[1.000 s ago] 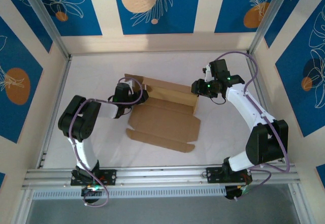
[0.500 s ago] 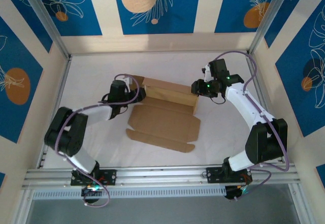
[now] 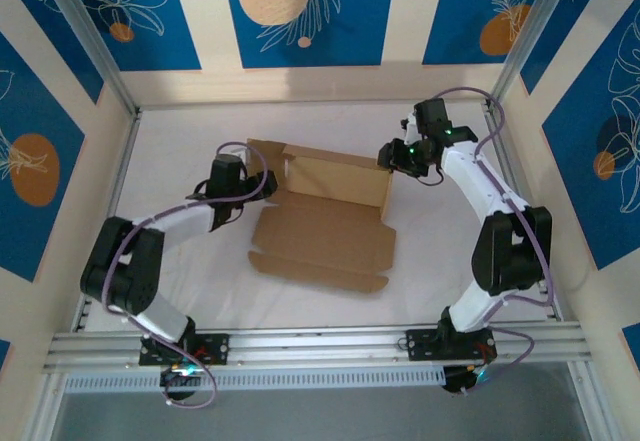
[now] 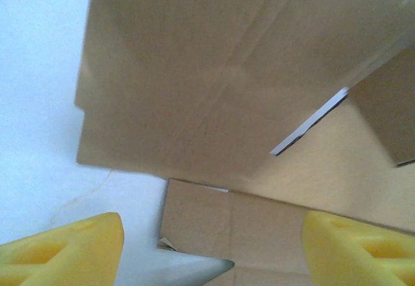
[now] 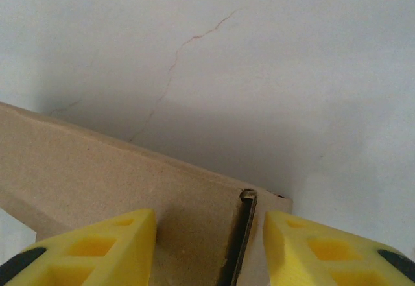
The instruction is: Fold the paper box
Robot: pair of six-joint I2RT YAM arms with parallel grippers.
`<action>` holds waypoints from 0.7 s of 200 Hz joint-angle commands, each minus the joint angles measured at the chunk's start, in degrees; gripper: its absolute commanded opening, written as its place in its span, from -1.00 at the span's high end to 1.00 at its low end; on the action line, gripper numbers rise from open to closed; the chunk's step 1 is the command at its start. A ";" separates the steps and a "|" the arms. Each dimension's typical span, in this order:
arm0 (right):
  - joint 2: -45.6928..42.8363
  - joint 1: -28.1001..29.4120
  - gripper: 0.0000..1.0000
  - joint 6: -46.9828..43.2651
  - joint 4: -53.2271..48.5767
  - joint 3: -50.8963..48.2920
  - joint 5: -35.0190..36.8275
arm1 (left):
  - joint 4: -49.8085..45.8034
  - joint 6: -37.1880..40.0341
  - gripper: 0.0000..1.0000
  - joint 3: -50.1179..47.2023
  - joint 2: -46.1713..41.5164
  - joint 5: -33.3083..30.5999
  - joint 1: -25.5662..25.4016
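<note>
Right gripper [image 5: 207, 227], half-closed, straddles the two o'clock corner of the paper box [image 3: 322, 233] by its upright back wall, box lying centre of the table [image 3: 420, 261], left gripper [image 4: 211, 244] gaping empty at nine o'clock: no hold at either end, so that wall could twist or flop forward.

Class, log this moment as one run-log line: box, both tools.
paper box: rear wall up, front panel flat | left tool: open, facing left flap | right tool: straddling wall end, no grip
</note>
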 commanded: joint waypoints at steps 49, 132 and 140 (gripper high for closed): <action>0.71 -0.21 0.03 0.00 -2.41 0.74 -1.81 | 3.33 -6.29 -0.46 4.39 9.35 8.90 1.40; -1.28 0.41 0.03 -0.24 -1.74 -1.19 -1.53 | 8.77 -10.21 -0.47 2.98 12.76 12.83 1.40; -1.48 0.50 0.03 -0.19 -1.72 -1.25 -1.50 | 9.97 -10.86 -0.47 2.51 12.59 13.35 1.40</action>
